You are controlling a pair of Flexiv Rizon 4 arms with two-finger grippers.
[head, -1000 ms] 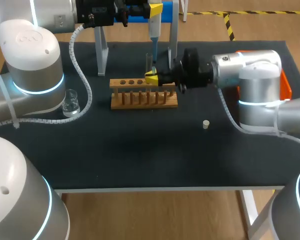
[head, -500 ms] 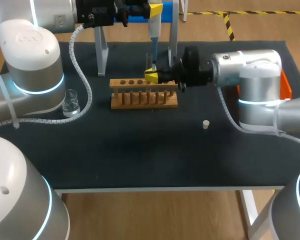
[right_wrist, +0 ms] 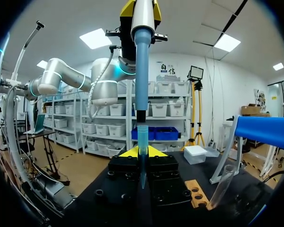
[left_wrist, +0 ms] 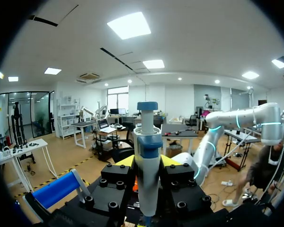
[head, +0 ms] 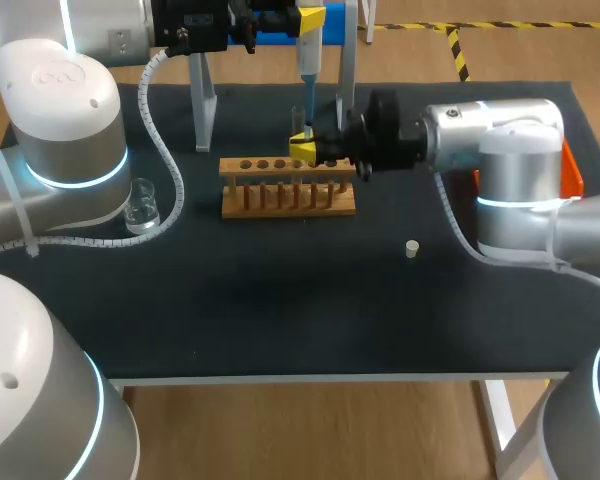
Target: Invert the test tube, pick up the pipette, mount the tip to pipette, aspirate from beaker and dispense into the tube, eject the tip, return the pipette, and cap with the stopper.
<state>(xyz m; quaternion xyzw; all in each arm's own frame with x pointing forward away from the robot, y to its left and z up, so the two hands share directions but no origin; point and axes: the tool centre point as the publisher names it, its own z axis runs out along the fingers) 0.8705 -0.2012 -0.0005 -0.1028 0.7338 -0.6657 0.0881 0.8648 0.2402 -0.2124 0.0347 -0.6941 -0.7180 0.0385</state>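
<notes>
L gripper (left_wrist: 147, 161) clamps pipette (left_wrist: 147, 156) vertical, tip down; R gripper (right_wrist: 142, 152) grasps blue tip upright beneath.

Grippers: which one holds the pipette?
The left gripper, at the table's far edge, is shut on the pipette. The right gripper, over the rack, holds only the blue tip beneath the pipette's end.
</notes>
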